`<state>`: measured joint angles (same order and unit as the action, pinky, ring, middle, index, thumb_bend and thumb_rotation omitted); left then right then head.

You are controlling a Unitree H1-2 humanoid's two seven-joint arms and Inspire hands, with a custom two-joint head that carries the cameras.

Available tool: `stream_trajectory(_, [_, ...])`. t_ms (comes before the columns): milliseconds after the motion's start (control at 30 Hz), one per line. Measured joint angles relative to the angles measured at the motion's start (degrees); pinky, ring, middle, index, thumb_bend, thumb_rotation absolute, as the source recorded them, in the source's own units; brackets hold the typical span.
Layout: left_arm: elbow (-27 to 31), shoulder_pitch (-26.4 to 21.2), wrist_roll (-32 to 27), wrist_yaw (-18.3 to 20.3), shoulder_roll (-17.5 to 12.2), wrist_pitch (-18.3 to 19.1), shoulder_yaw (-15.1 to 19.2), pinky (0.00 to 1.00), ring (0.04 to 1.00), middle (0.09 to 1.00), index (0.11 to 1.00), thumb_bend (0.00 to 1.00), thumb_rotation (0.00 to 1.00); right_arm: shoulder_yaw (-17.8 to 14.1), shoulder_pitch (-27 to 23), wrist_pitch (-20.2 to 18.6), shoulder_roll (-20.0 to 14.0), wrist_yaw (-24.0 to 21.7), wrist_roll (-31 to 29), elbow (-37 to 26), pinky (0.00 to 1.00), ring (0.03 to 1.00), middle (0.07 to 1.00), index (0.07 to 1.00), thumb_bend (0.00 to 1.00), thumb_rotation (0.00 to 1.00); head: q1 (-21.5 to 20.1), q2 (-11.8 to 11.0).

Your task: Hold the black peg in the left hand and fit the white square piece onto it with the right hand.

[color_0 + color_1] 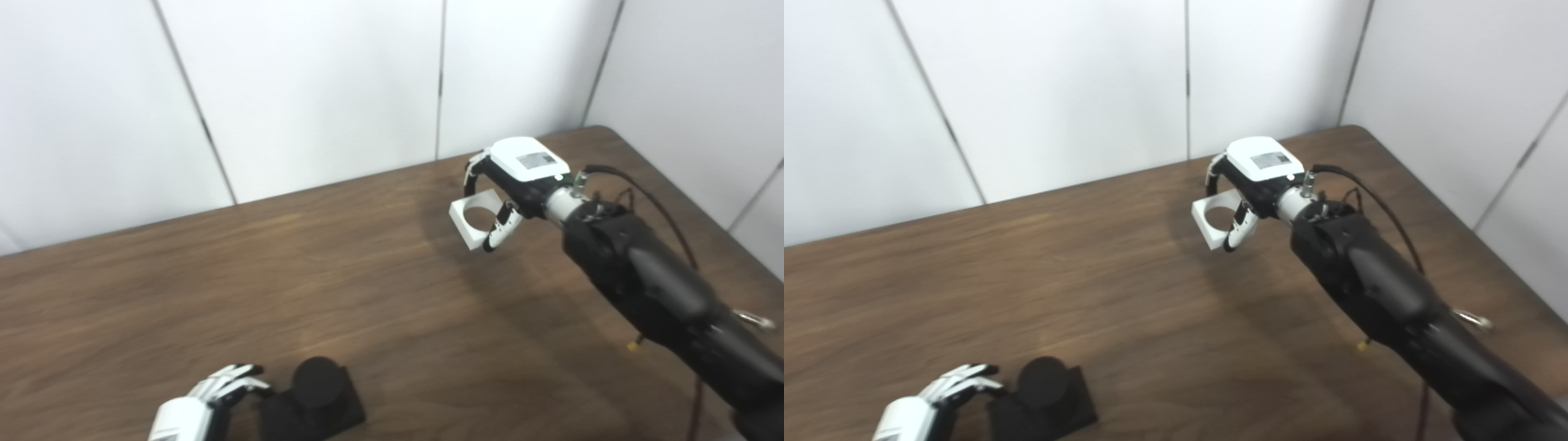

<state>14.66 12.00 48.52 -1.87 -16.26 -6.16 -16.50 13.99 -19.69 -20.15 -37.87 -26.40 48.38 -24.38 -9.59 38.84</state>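
While the right hand (511,184) grips the white square piece (476,218) raised over the table's (367,275) far side, the left hand (205,401) sits beside the black peg (313,395), fingers curled at the edge of its base, holding it. Fitting remains.

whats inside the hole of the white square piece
Nothing fills the round hole in the white square piece; brown table shows through it. The right hand covers the piece's right side. The black peg sits beside the left hand.

Two head cameras, side by side, looked steeply down across the bench (367,294) toward the white wall panels (1059,92); views overlapped almost wholly.
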Motion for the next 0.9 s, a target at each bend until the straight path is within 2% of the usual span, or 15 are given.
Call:
stream_trajectory(133, [2.10,-0.02,2.33,1.69,1.68,3.44,-1.42,0.73,0.814,0.778,0.487,0.52,0.04,-0.02,0.05,-0.37,0.64,-7.81,0.54,-9.64,0.95,0.864,0.791,0.485,0.52,0.13,4.48,1.14])
stream_trajectory(233, [2.71,-0.02,4.03,2.15,2.75,5.26,-2.38,0.76,0.819,0.778,0.488,0.52,0.04,-0.04,0.30,-0.41,1.86,-12.42,0.69,-13.73,0.93,0.866,0.791,0.485,0.52,0.13,6.51,2.02])
stream_trajectory(300, [3.15,0.03,5.01,2.70,3.35,6.19,-3.02,0.78,0.820,0.777,0.488,0.52,0.04,0.02,0.79,-0.60,2.29,-16.26,0.73,-16.71,0.92,0.863,0.791,0.485,0.52,0.13,6.78,2.29])
stream_trajectory(433, [3.29,-0.44,5.93,3.44,4.49,7.96,-4.15,0.78,0.824,0.779,0.487,0.52,0.04,0.45,1.22,-0.60,4.71,-21.58,0.76,-21.28,0.93,0.860,0.792,0.484,0.52,0.13,7.66,4.22])
stream_trajectory(533, [3.53,-0.86,6.78,4.49,4.96,8.65,-4.74,0.79,0.825,0.777,0.487,0.52,0.04,0.88,1.56,-0.30,6.71,-23.99,0.75,-21.58,0.93,0.861,0.792,0.484,0.52,0.13,7.92,5.89])
stream_trajectory(800, [3.87,-1.15,7.47,4.91,5.51,9.49,-4.91,0.75,0.822,0.777,0.487,0.52,0.05,1.01,2.83,0.64,9.22,-28.45,2.38,-22.09,0.96,0.872,0.798,0.485,0.52,0.13,7.83,7.39])
stream_trajectory(900, [3.90,-1.38,7.45,5.13,5.56,9.64,-4.90,0.74,0.818,0.775,0.487,0.52,0.05,1.20,2.94,1.05,10.03,-29.51,2.56,-22.47,0.97,0.875,0.803,0.485,0.52,0.13,6.96,8.61])
